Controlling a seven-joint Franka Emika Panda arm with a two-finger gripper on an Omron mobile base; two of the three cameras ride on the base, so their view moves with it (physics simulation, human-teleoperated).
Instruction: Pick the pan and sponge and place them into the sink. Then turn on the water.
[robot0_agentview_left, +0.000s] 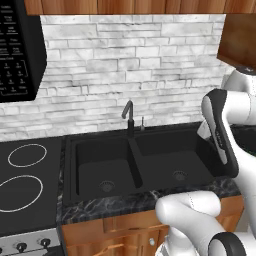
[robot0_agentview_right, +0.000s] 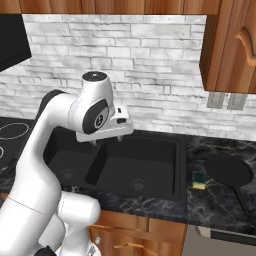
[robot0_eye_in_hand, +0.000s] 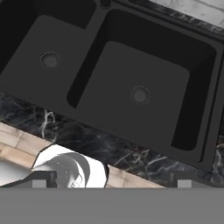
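Pale stone brick backs a dark marble worktop (robot0_agentview_right: 210, 200) in a rendered kitchen, where my arm hangs over the black double sink (robot0_agentview_left: 137, 162). My gripper (robot0_eye_in_hand: 109, 183) is spread wide and holds nothing; its two tips peek up at the bottom of the hand view, looking down on the right basin and its drain. Both basins lie bare and dry, and no water falls from the slim curved faucet (robot0_agentview_left: 128, 116) at the back rim.

The pan (robot0_agentview_right: 229, 170) sits on the worktop to the right of the sink, handle trailing toward the front edge. The sponge (robot0_agentview_right: 199, 180) lies between pan and sink, just beside the sink's right rim, green layer up. Both look parked within easy reach of the basin, so I judge neither pick has begun and the pan or sponge comes first.

White buttons show on the microwave (robot0_agentview_left: 17, 50) at upper left; their lettering is too small to read.
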